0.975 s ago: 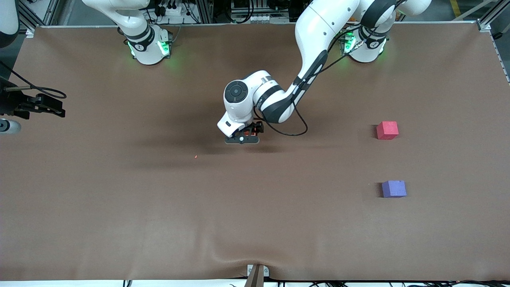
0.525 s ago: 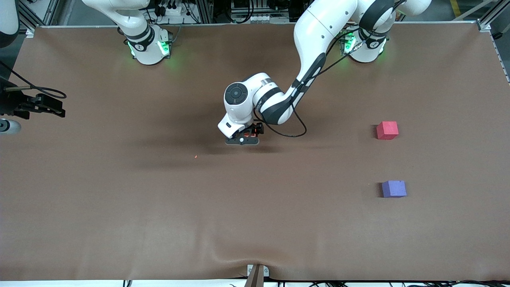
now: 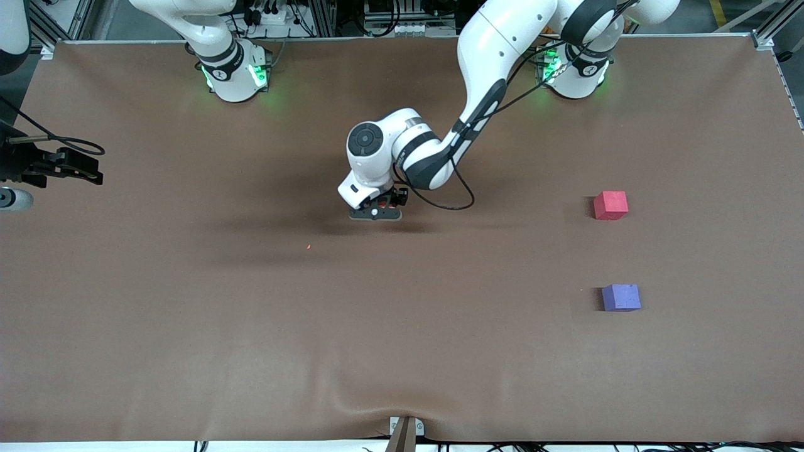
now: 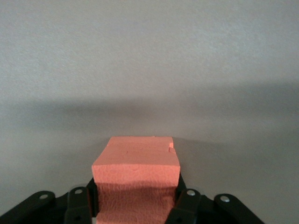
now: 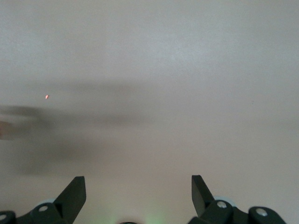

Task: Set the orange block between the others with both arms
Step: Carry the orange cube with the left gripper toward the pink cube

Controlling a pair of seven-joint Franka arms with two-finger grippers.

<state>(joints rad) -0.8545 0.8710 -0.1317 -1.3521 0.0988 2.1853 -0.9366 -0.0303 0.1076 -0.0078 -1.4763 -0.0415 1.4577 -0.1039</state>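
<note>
My left gripper (image 3: 375,212) is low over the middle of the table, shut on the orange block (image 4: 135,163). In the left wrist view the black fingers (image 4: 187,200) press on both of its sides. From the front the block (image 3: 384,204) is mostly hidden under the hand. The others stand toward the left arm's end of the table: a red-pink cube (image 3: 610,204) and, nearer the front camera, a purple-blue cube (image 3: 621,297), with a gap between them. My right gripper (image 5: 138,179) waits open and holds nothing at the right arm's end of the table (image 3: 88,171).
A brown cloth (image 3: 251,326) covers the table, with a fold at its front edge (image 3: 405,417). A tiny orange crumb (image 3: 308,247) lies on the cloth between the two arms' ends. Both arm bases (image 3: 235,75) stand along the edge farthest from the front camera.
The left gripper's fingers have shut on the orange block. The hand has shifted slightly toward the right arm's end. The right arm and the two cubes have not moved.
</note>
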